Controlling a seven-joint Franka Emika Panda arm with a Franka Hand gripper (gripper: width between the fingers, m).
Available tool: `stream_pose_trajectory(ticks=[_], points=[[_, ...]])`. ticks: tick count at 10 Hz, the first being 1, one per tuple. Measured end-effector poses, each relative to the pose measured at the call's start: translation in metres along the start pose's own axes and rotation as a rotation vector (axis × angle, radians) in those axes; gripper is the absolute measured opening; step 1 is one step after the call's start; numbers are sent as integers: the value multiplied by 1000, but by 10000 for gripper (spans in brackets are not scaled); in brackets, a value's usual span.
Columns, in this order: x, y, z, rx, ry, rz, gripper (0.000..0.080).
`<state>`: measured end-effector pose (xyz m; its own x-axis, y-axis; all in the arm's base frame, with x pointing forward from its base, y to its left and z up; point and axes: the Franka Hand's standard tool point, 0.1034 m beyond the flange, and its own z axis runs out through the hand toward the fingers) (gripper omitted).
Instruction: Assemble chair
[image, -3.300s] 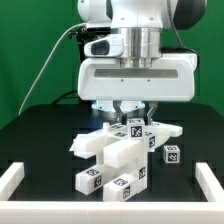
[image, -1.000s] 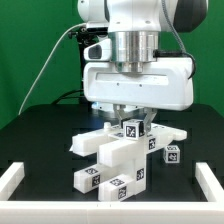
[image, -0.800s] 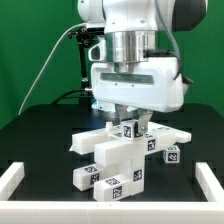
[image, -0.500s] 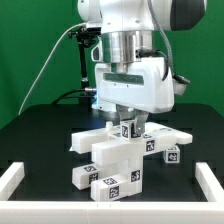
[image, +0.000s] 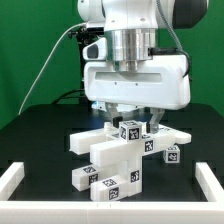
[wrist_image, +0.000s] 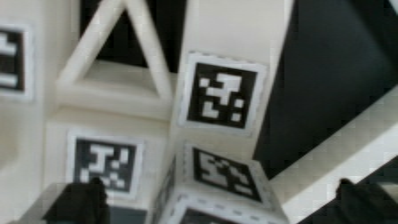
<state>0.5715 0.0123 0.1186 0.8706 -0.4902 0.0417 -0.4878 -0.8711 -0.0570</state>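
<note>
The chair (image: 113, 158) is a cluster of white blocky pieces with square tags, lying in the middle of the black table. A small upright tagged piece (image: 131, 128) stands out of its top. My gripper (image: 131, 118) hangs straight above it, with one finger on each side of that piece. In the wrist view the tagged piece (wrist_image: 221, 95) runs between my dark fingertips (wrist_image: 80, 203), which stand wide apart near the picture's corners and apart from its sides. The gripper (wrist_image: 222, 205) looks open.
A small loose tagged white block (image: 172, 153) lies just at the exterior view's right of the chair. The low white border rail (image: 12, 181) closes the table at the front corners on both sides. A green backdrop stands behind the arm.
My hand twisted about its vertical axis and is swinging back toward square. The chair cluster has turned a little on the table since the earliest frame.
</note>
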Motion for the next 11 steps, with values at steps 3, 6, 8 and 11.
stream_pose_trajectory(ticks=[3, 6, 8, 11], points=[[-2, 8, 3, 1, 5, -238, 649], [-2, 7, 7, -46, -2, -577, 649], [-3, 4, 8, -46, -8, -634, 649], [-4, 4, 8, -42, -5, -485, 337]])
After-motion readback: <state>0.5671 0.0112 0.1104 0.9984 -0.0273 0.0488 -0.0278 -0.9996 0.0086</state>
